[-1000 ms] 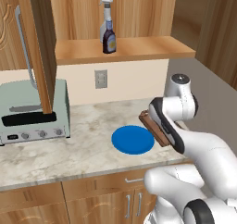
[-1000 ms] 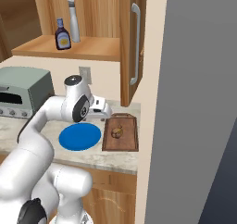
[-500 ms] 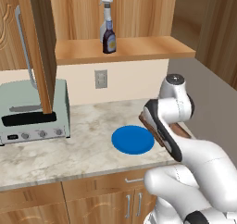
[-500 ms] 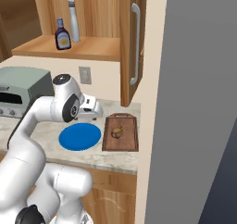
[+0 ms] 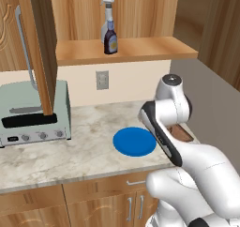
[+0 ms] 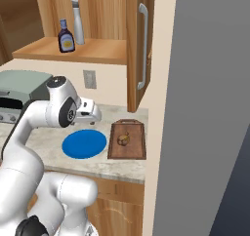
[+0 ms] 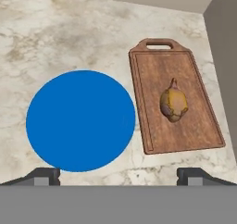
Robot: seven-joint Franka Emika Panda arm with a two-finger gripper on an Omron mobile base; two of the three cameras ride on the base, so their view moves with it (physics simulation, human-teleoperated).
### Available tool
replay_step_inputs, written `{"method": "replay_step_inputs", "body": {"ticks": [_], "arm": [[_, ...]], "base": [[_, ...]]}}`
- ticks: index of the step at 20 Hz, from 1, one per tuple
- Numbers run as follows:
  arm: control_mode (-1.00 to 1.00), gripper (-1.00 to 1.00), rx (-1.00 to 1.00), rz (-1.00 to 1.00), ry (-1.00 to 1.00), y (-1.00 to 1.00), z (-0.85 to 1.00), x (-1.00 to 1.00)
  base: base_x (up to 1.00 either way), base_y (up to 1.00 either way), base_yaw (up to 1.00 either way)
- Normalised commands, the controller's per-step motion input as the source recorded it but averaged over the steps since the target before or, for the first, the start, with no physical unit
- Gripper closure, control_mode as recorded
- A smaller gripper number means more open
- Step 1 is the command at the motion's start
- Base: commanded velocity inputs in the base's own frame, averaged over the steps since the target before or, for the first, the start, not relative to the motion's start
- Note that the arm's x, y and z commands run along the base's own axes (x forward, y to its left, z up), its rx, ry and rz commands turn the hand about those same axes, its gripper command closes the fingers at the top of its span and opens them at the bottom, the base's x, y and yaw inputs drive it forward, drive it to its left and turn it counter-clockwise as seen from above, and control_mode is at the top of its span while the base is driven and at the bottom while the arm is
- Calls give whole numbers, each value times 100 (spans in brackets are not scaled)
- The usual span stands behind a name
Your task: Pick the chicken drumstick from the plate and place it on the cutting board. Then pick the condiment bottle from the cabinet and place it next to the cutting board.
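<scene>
The chicken drumstick [image 7: 173, 103] [image 6: 123, 140] lies in the middle of the cutting board [image 7: 157, 75] [image 6: 133, 151], with nothing touching it. The blue plate [image 7: 81, 120] [image 5: 134, 141] [image 6: 84, 144] sits bare on the counter just left of the board. My gripper [image 7: 119, 177] [image 6: 92, 114] hovers well above the counter over the plate's near edge, open and holding nothing. The condiment bottle [image 5: 111, 40] [image 6: 66, 36] stands upright on the shelf of the cabinet [image 5: 126, 50], whose door [image 6: 139, 45] hangs open.
A tall grey spray bottle [image 5: 108, 19] [image 6: 76, 25] stands right behind the condiment bottle. A toaster oven [image 5: 33, 113] [image 6: 19, 91] takes up the counter's left end. The cabinet's left door [image 5: 40, 43] juts out above it. A grey wall [image 6: 210, 108] closes off the right.
The hand has drawn back leftward from beside the cutting board toward the plate, and the arm's elbow has sunk a little. The drumstick stays on the board.
</scene>
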Motion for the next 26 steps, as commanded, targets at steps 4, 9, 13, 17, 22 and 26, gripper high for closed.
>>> {"method": "replay_step_inputs", "body": {"ticks": [4, 9, 13, 17, 22, 26], "arm": [[-100, -100, 0, 12, 0, 15, 7, 0], [-100, -100, 0, 16, 0, 13, 3, 0], [-100, -100, 0, 17, -3, 16, 0, 0], [-100, -100, -2, 18, -7, 20, 0, 0], [-100, -100, -4, 22, -13, 23, 0, 0], [-100, -100, -5, 28, -11, 15, 0, 3]], "base": [[0, 0, 0], [0, 0, 0], [0, 0, 0], [0, 0, 0], [0, 0, 0], [0, 0, 0]]}}
